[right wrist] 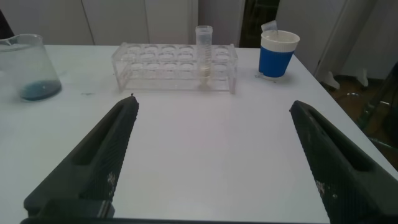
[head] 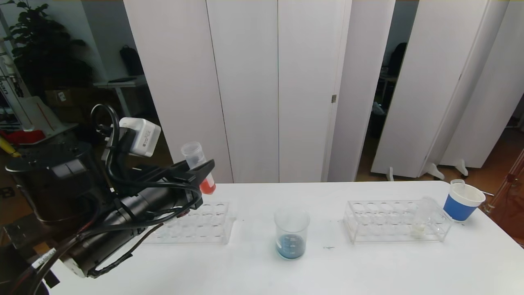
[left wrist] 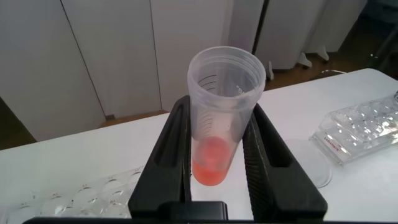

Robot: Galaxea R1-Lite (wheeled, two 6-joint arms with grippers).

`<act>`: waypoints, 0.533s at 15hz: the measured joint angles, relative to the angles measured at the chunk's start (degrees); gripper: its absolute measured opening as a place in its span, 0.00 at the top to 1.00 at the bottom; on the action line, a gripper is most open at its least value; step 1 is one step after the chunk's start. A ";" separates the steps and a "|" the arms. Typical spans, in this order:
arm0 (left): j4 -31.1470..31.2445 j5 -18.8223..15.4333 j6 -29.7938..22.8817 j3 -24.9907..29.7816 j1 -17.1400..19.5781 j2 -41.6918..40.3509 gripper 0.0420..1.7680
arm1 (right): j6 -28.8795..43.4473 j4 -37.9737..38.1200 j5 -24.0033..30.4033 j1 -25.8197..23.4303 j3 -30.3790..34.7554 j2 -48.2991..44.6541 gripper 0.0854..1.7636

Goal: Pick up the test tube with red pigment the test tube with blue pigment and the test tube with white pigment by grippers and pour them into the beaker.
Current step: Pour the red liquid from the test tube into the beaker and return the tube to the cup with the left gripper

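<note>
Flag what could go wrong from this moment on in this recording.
The left claw holds the open red-pigment tube above the left rack, off to the side of the beaker; tilting early would likely spill onto the table. The beaker's mouth is small, so a loose pour could miss it.

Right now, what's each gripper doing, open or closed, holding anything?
Left gripper: closed on the test tube with red pigment.
Right gripper: open, empty.

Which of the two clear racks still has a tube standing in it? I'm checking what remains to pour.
The rack on the robot's right, near the blue-sleeved cup, holds the test tube with white pigment. The left rack shows none.
</note>
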 joint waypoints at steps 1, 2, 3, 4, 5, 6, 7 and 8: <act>0.45 -0.89 0.63 -0.85 0.00 -0.22 0.69 | -0.02 -0.02 -0.01 0.00 0.00 0.00 0.01; 0.59 -1.46 2.06 -1.60 0.00 -0.27 0.69 | 0.00 -0.02 0.00 0.00 0.00 0.00 0.01; 0.61 -2.10 4.10 -2.12 0.00 -0.16 0.69 | 0.00 -0.02 -0.04 0.00 0.00 0.00 0.01; 0.52 -3.12 6.35 -2.47 0.00 0.12 0.69 | 0.00 -0.02 -0.01 0.00 0.00 0.00 0.01; 0.13 -4.61 8.51 -2.69 0.00 0.67 0.69 | 0.00 -0.02 -0.01 0.00 0.00 0.00 0.01; -0.22 -6.19 9.89 -2.78 0.00 1.30 0.69 | 0.00 -0.02 0.00 0.00 0.00 0.00 0.01; -0.44 -7.66 10.37 -2.91 -0.22 1.99 0.69 | -0.02 -0.02 0.00 0.00 0.00 0.00 0.01; -0.68 -8.33 10.46 -3.15 -0.55 2.62 0.69 | 0.00 -0.02 -0.04 0.00 0.00 0.00 0.01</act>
